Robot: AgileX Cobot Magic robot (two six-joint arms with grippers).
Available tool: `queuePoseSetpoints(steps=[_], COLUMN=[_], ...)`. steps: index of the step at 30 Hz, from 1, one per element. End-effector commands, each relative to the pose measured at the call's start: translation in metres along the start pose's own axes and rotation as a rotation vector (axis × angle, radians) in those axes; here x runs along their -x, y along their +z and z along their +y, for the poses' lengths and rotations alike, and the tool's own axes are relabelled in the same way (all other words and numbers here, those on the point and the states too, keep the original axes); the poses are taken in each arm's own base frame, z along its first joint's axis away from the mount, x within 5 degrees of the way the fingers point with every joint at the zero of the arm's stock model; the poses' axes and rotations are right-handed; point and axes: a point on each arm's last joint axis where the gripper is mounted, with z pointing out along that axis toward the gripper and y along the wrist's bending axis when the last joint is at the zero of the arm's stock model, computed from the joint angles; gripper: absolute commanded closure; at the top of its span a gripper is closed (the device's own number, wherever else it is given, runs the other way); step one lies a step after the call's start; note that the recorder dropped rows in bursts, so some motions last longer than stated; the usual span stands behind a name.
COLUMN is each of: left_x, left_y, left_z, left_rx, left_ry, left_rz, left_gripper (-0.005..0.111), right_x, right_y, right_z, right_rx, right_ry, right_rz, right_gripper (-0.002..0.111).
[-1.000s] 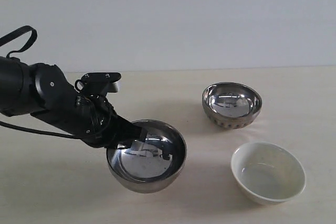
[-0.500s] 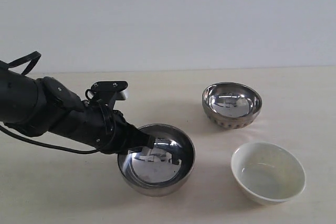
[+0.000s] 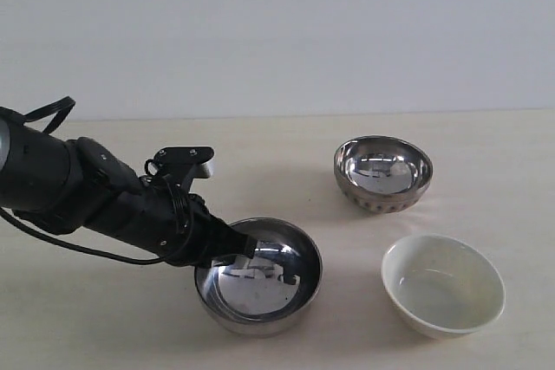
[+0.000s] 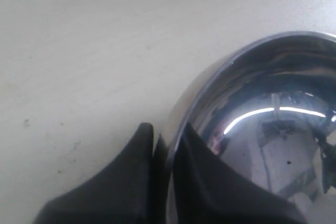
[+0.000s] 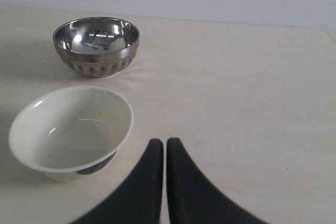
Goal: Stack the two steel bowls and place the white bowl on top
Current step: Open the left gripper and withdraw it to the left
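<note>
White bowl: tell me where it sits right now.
The white bowl sits at the lower right of the exterior view, nearer the camera than the dimpled steel bowl and to the right of the plain steel bowl, touching neither.

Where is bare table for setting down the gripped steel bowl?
Bare table lies between the gripped steel bowl and the dimpled steel bowl, and right of it. Crowded: the gap between it and the white bowl.
</note>
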Motion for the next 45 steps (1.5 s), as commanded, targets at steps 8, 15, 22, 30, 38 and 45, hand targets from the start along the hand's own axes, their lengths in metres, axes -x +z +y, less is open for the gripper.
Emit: queuePoseSetpoints(steps=[8,15,22,30,38,45], left_x=[0.003,0.027,0.041,0.045,0.03,-0.002], left_y=[-0.004,-0.047,-0.092,-0.124,-0.163,-0.199], left_z=[-0.004,-0.015,-0.026,-0.035,-0.037,-0.039], left_rx=[-0.017,-0.017,-0.023,-0.048,-0.02,-0.017], left_ry=[0.013,0.04,0.126,0.149,0.164,0.173], left_rz=[-0.007,-0.156,-0.276,-0.352,-0.45,-0.525], left_gripper=[0.042,0.051,0.103,0.102,0.103,0.103], right_x=[0.001,0.001,0.001,0.001,0.001,0.001], right_y=[-0.001,-0.001,-0.001,-0.001,-0.001,-0.001], right_z=[0.0,0.0,0.0,0.0,0.0,0.0], right_rx=[-0.002,-0.002,-0.002,-0.002,-0.002,-0.002], right_ry=[-0.008,-0.008,-0.008,-0.008,-0.008,-0.008], right_rz=[-0.011,-0.011,-0.011,-0.011,-0.011,-0.011], right_gripper=[0.108,0.108,0.108,0.108,0.108,0.108])
